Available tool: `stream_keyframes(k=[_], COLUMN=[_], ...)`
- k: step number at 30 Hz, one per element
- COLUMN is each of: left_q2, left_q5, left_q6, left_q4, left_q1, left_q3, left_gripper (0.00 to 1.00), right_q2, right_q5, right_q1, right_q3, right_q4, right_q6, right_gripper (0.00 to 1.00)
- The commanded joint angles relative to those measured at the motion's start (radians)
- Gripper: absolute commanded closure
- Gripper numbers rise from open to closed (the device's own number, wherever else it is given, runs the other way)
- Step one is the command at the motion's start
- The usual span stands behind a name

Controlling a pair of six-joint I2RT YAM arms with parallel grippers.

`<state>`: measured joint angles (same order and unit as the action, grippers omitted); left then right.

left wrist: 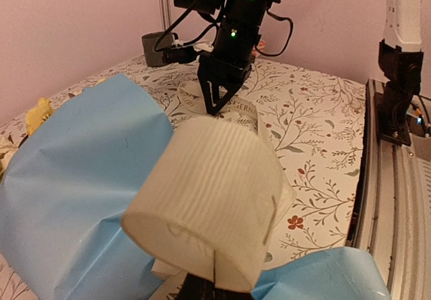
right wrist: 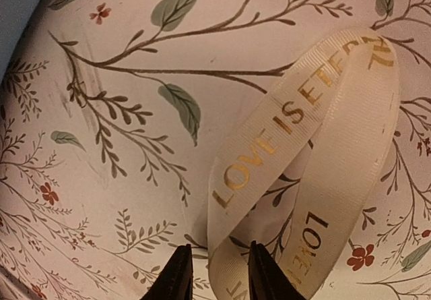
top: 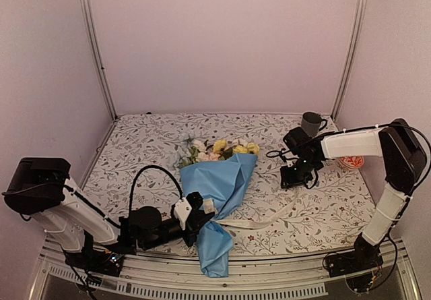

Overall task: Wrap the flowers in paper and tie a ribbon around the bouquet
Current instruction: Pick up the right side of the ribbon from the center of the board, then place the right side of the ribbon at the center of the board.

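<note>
Since the left claw (top: 201,212) is clamped on the ribbon (top: 266,222) at the bouquet's (top: 225,178) narrow neck, while the right claw (right wrist: 219,278) straddles its far fold, pinch unclear, a pull could slip the band free or drag the bouquet across the surface (top: 135,145).

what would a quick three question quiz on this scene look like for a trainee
1. True or false: the flowers are already wrapped in the blue paper.
2. What lies between the fingertips of the right gripper? A the ribbon B a flower C nothing
3. What colour is the lettering on the ribbon?
Key: 1 true, the blooms poke out of its wide end; 2 A; 3 gold.
</note>
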<state>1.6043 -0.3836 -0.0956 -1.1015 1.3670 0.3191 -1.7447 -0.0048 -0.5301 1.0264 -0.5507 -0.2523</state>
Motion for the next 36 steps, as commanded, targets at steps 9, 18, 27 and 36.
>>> stream_keyframes(k=[9,18,27,36], left_q2=[-0.035,-0.026,-0.019,-0.005], left_q5=[-0.016,-0.023,-0.034,-0.043], left_q6=[0.021,0.026,0.051,0.061], left_q4=[0.041,0.038,0.043,0.065], left_q1=[0.015,0.021,0.044,0.069], left_q3=[0.013,0.018,0.033,0.056], left_gripper=[1.0,1.0,1.0,1.0], right_q2=[0.082,0.456,0.053,-0.329], right_q5=[0.031,-0.258,-0.337,-0.341], right_q1=[0.0,-0.182,-0.577,-0.699], right_q3=[0.108,0.393,0.946,1.256], right_q4=[-0.038,0.118,0.187,0.224], right_q6=[0.037,-0.025,-0.01,-0.123], right_gripper=[1.0,1.0,1.0,1.0])
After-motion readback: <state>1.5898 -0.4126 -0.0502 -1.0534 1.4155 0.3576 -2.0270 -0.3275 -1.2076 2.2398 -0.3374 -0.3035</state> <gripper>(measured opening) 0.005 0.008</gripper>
